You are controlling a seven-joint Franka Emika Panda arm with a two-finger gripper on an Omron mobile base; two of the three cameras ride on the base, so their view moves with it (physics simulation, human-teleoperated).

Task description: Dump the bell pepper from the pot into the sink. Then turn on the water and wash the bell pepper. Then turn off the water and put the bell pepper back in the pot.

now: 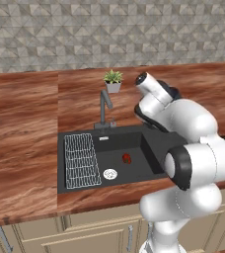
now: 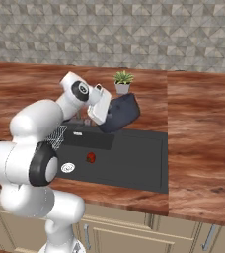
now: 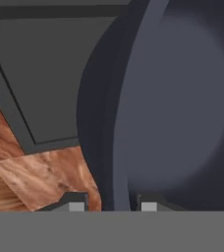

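Over the sink (image 2: pixel 134 170) – pincer (image 3: pixel 111 204) clamped on tilted pot (image 2: pixel 120 113) rim | bell pepper (image 2: pixel 91 157) on basin floor – near drain (image 2: pixel 67 168)

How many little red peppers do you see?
1. The bell pepper lies on the floor of the sink, beside the round drain. The tipped pot looks empty inside, though part of it is hidden.

A kitchen: black sink (image 1: pixel 80 185) and faucet (image 1: pixel 103 109) set in a wooden counter (image 1: pixel 20 128) above cabinets (image 1: pixel 94 234).
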